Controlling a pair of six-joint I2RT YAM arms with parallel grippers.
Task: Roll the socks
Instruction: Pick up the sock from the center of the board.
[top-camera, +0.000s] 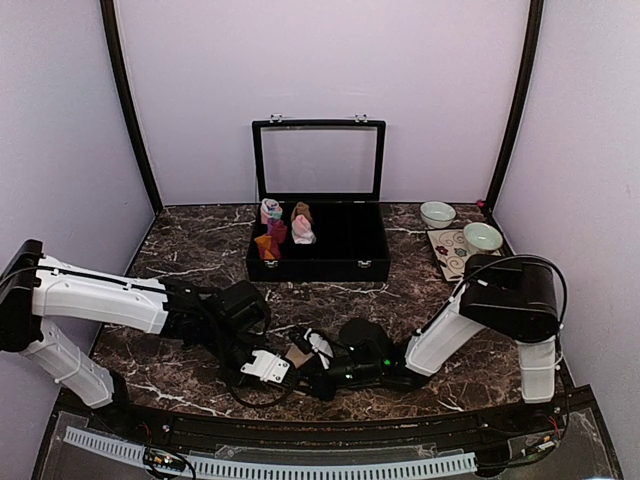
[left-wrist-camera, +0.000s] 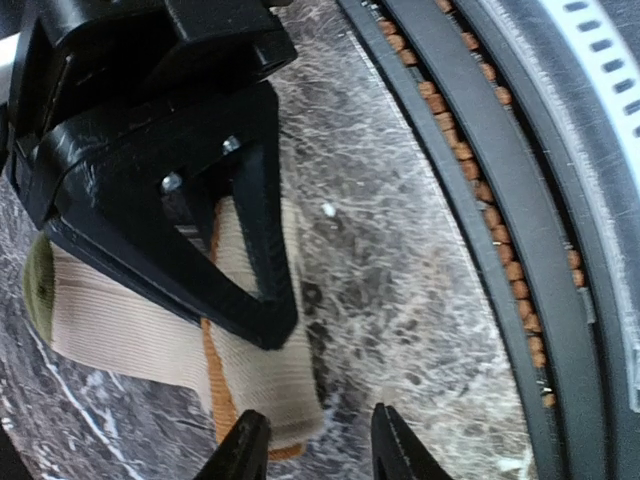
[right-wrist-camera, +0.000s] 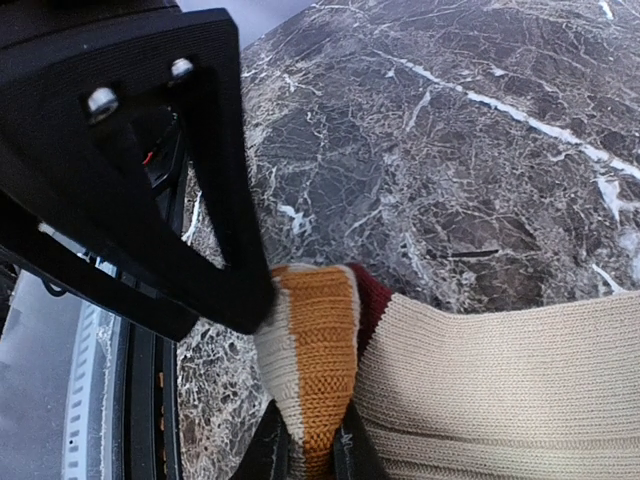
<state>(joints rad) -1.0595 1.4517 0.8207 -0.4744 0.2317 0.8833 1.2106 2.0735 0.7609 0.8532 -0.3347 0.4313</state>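
The striped sock (right-wrist-camera: 500, 390) lies folded at the near edge of the tabletop (right-wrist-camera: 450, 150). The right tool (right-wrist-camera: 305, 455) pinches its banded cuff; the left tool (left-wrist-camera: 318, 447) stands part-open beside the tan fold, gripping nothing. Soft, light knit (it will slump), likely best taken at the doubled edge.

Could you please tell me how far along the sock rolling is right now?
Not done yet: rolled bundles sit in the open box. In hand: the right gripper pinches the cuff of the striped sock, the left gripper open beside its folded end. Left: its tan foot lies flat, unrolled.
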